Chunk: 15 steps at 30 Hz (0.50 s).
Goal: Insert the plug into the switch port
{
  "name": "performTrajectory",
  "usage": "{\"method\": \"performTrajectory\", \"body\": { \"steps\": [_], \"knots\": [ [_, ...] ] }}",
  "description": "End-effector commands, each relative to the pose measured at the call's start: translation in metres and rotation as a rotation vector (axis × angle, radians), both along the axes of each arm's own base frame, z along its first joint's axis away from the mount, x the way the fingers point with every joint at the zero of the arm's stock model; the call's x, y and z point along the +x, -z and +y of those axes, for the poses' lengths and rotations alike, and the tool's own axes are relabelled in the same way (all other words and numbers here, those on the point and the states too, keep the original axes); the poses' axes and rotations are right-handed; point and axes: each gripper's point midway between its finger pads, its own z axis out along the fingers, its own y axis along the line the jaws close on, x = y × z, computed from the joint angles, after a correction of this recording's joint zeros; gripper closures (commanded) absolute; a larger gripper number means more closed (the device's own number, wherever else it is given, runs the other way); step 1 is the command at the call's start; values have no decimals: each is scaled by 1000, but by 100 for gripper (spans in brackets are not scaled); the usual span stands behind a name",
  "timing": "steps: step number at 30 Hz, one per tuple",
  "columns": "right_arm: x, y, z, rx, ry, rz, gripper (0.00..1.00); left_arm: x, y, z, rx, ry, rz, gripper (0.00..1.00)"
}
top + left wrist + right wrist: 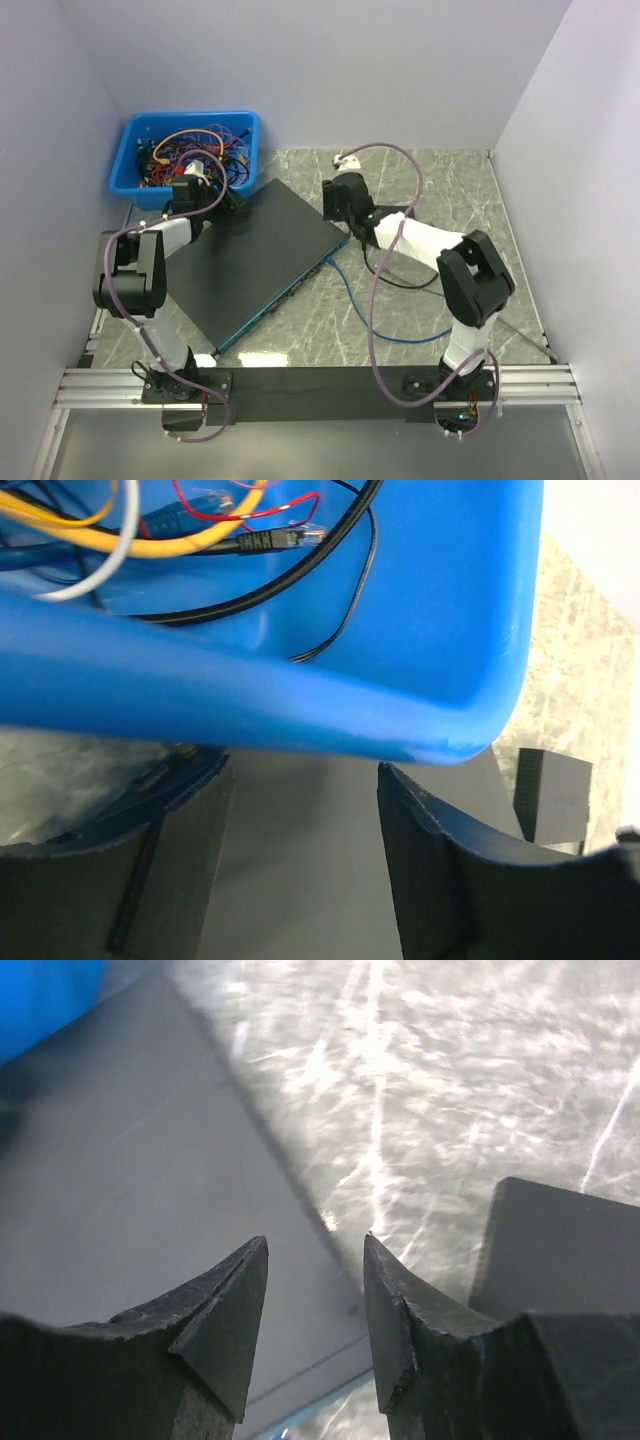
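Left gripper (305, 780) spread, empty, by the bin (300, 695); right gripper (315, 1242) parted, empty, over the switch (120, 1190) edge, probably to reach the blue cable (362, 315).

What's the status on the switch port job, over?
Left tool open, empty, at the blue bin rim. Right tool open, empty, above the switch edge. Blue cable ends by the switch front, seating unclear.

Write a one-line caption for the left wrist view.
Left gripper, open, hovers above the switch at the rim of the blue bin holding loose cables.
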Motion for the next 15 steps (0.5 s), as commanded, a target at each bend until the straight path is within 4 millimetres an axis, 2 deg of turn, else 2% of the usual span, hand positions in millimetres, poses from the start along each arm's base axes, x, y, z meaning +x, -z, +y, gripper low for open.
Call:
{"method": "performTrajectory", "body": {
  "steps": [1, 8, 10, 11, 12, 14, 15],
  "knots": [
    [13, 15, -5, 63, 37, 110, 49, -11, 4, 15, 88, -30, 13, 33],
    [7, 56, 7, 80, -7, 252, 48, -21, 1, 13, 76, -23, 19, 33],
    [0, 69, 12, 95, -31, 296, 48, -26, -9, 2, 79, 1, 3, 32],
    [-2, 71, 15, 106, -41, 302, 48, -28, -10, 2, 88, -3, 8, 33],
    [-5, 77, 14, 111, -35, 320, 48, -30, -20, 0, 91, 0, -12, 33],
    [-17, 83, 25, 144, -88, 357, 48, -35, -25, -2, 98, 0, -13, 33],
    [-20, 84, 29, 154, -100, 365, 48, -37, -34, -2, 101, -1, -32, 33]
  ]
}}
